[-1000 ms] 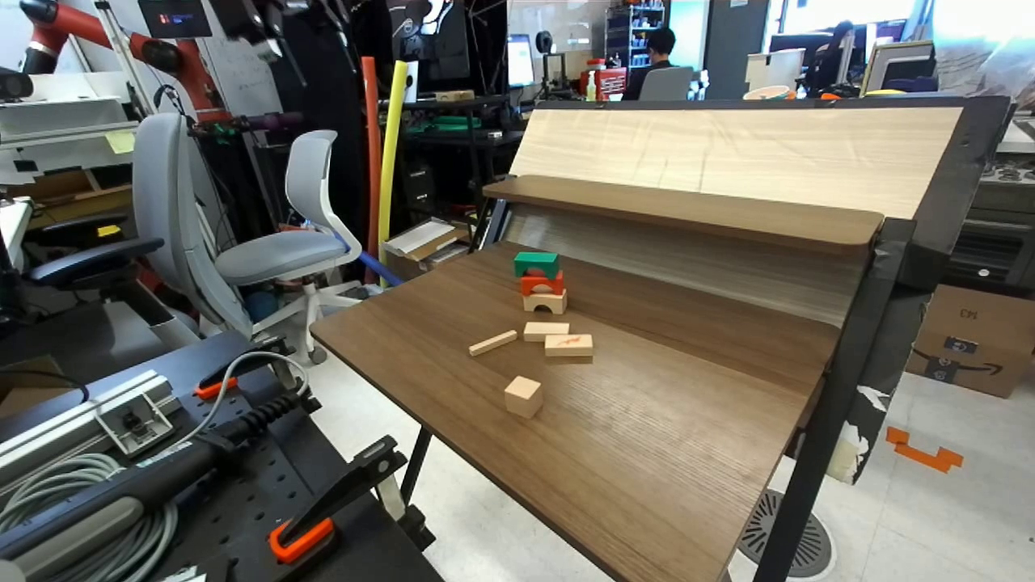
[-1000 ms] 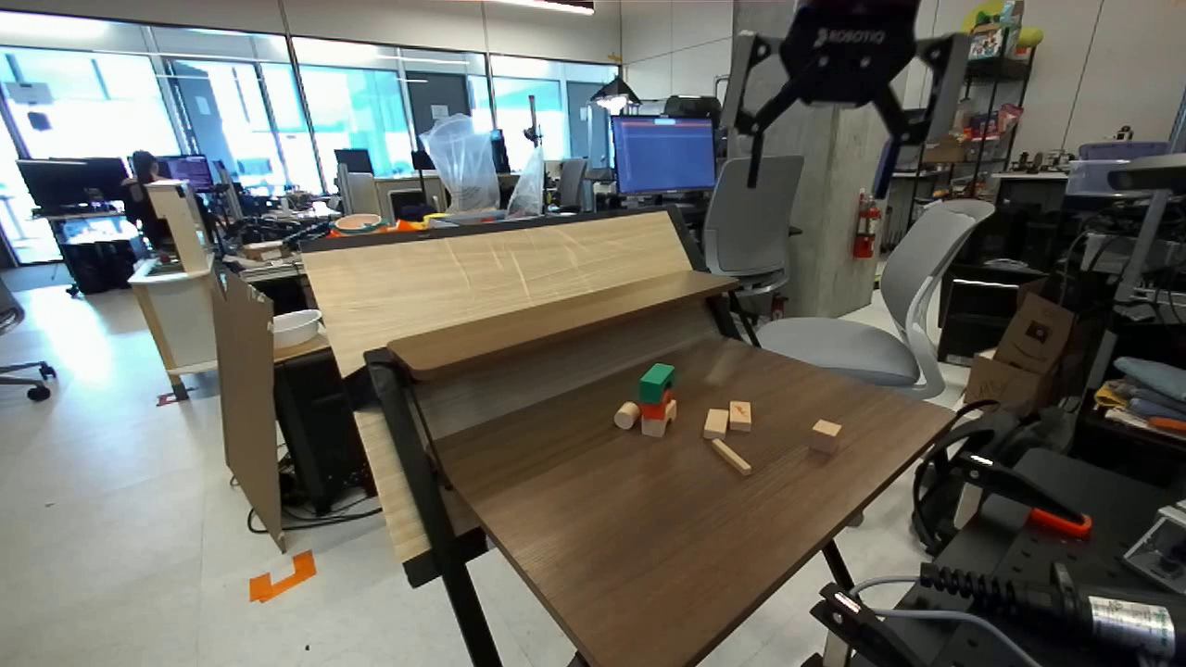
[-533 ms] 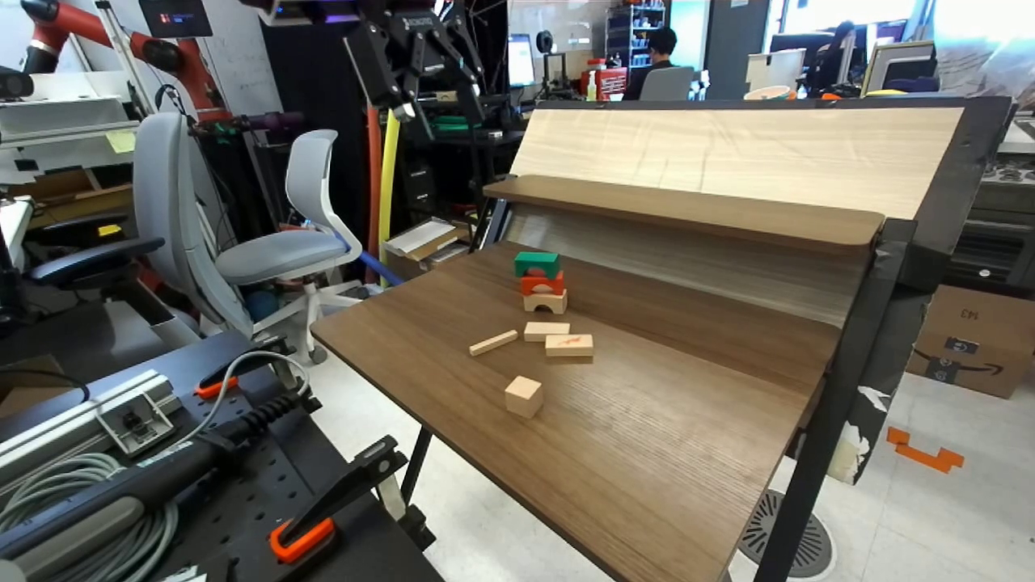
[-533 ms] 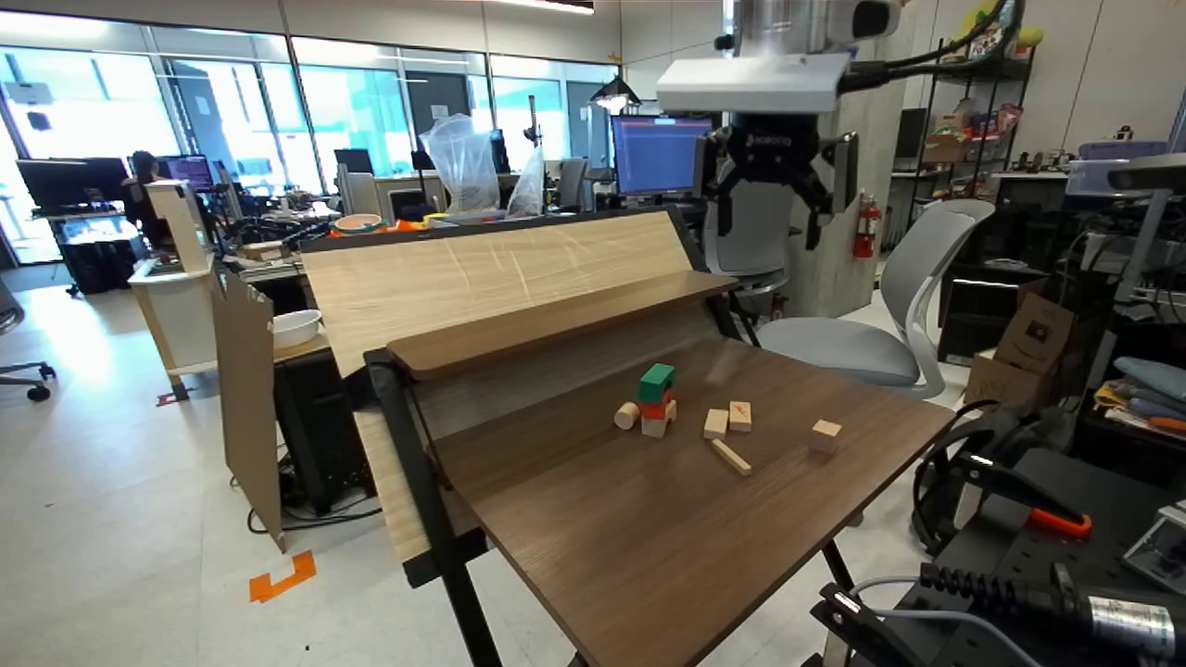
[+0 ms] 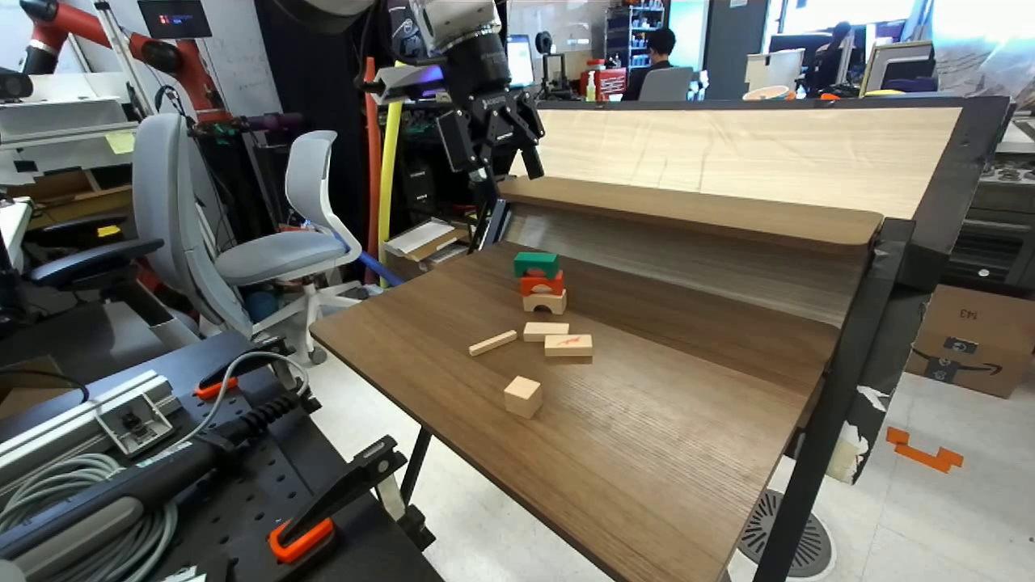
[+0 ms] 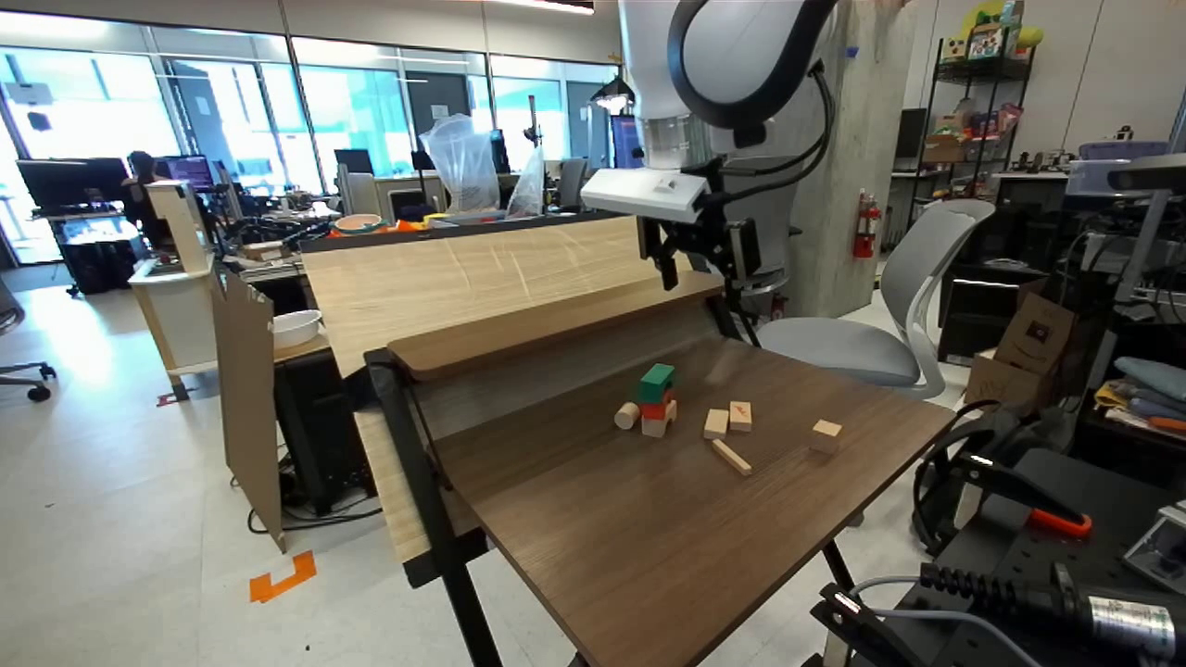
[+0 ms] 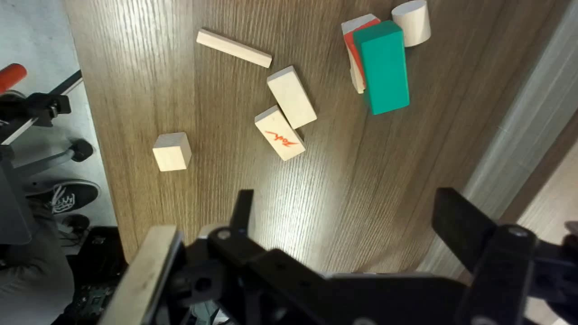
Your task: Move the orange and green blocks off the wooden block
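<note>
Hanging above the brown wood-grain table [image 6: 686,519] with the black two-fingered Robotiq gripper [image 7: 344,198], holding its jaws spread wide and pinching nothing. Seeing nearest, past the fingertips in the wrist view, a flat pale wooden block with a red scrawl [image 7: 279,135] close beside a plain flat pale wooden block [image 7: 292,98]. Finding the task's stack farther out, toward the upper right: bearing a teal-green rectangular block [image 7: 387,72] on top and, in an exterior view, showing an orange-red block [image 5: 543,281] beneath and an arched pale wooden block [image 5: 546,297] at the base. Not yet moving either coloured block off. Reading the green block's long axis as running nearly top to bottom in the wrist view, crosswise to the line between the jaws; so probably needing a reach outward and slightly right, then down, with little wrist turning before gripping across the narrow width. Noting farthest a pale wooden cylinder [image 7: 412,25] just beside the stack, possibly crowding a fingertip if dipping too low.
</note>
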